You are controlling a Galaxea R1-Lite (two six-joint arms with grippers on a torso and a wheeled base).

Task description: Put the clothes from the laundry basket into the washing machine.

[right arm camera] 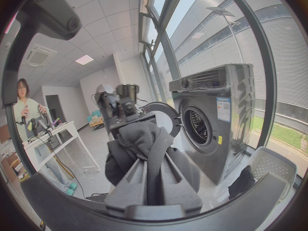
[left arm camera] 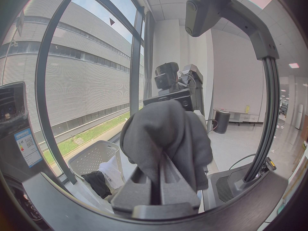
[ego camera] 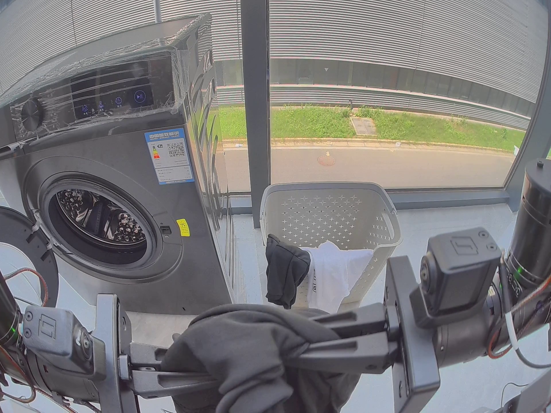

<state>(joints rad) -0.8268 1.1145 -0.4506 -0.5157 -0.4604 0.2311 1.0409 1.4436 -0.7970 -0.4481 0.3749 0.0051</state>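
A grey garment hangs bunched between both grippers, low and close in the head view. My left gripper is shut on it from the left, and my right gripper is shut on it from the right. The wrist views show the grey garment draped over each pair of closed fingers. Behind it, the white laundry basket stands on the floor with a black garment and a white garment over its front rim. The washing machine is to the left, with its drum exposed.
The washer's round door is swung open at the far left. A window pillar rises between the machine and the basket, with glass behind. In the right wrist view, a white table stands farther back in the room.
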